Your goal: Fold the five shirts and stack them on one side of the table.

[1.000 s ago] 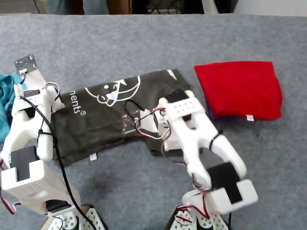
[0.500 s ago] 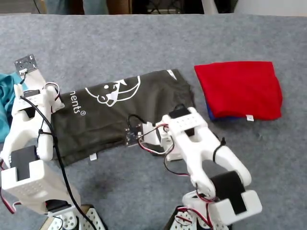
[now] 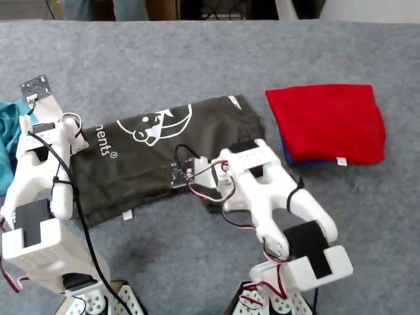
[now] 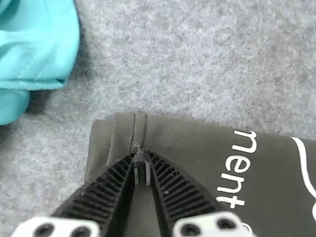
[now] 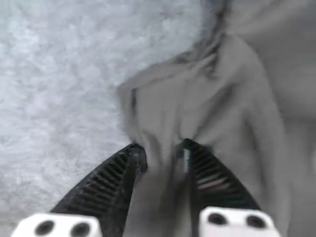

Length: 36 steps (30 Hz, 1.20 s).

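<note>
Dark olive shirt (image 3: 164, 151) lies folded mid-table in the high view. Its long axis runs from the near left to the far right, and its white print sits toward the left end. Four shirts can be counted. Besides the olive one, a folded red shirt (image 3: 326, 121) sits at the right on a blue shirt (image 3: 287, 157), of which just an edge peeks out, and a teal shirt (image 3: 6, 131) is bunched at the left edge of the grey table (image 3: 197, 59). The left arm (image 3: 42, 170) stands at the olive shirt's left end, and the right arm (image 3: 262, 190) leans over its near edge.

In the left wrist view, the left gripper (image 4: 141, 163) is pressed together, pinching the olive shirt's hem at a stitched seam. The white lettering runs off to one side, and the teal shirt lies apart across bare table.

In the right wrist view, the right gripper (image 5: 160, 148) has its jaws spread over rumpled olive cloth, a ridge of fabric between them, close to the shirt's edge.
</note>
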Motion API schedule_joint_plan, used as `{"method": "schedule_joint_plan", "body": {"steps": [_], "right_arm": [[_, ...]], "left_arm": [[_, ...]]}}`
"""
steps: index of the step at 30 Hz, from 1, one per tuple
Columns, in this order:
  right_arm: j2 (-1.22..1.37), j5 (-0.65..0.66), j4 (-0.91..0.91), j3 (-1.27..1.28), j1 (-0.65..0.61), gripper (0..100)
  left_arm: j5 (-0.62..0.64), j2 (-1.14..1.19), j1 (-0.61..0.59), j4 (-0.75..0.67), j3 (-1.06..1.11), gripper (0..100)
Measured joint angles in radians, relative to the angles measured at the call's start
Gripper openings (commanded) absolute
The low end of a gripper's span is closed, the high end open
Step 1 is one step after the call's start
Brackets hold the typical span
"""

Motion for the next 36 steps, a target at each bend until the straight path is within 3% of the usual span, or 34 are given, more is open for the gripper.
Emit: {"method": "schedule_joint_plan", "body": {"steps": [5,9,14,16,27,33,36], "right_arm": [[0.008,-0.005,-0.023,-0.012,0.008,1.2],[0.008,-0.02,-0.026,-0.017,0.023,3.0],[0.009,-0.02,-0.018,-0.021,0.031,26.3],[0.009,-0.02,0.005,-0.017,0.029,30.1],[0.014,-0.02,0.048,-0.021,0.028,14.6],[0.014,-0.026,0.02,-0.025,0.034,1.2],[0.015,-0.037,0.002,-0.025,0.034,1.3]], "left_arm": [[0.0,0.0,0.0,0.0,0.0,3],[0.0,0.0,0.0,0.0,0.0,3],[0.0,0.0,0.0,0.0,0.0,3],[0.0,0.0,0.0,0.0,0.0,3],[0.0,0.0,0.0,0.0,0.0,3],[0.002,0.0,-0.029,0.0,0.0,3],[0.0,0.0,-0.029,0.0,0.0,3]]}}
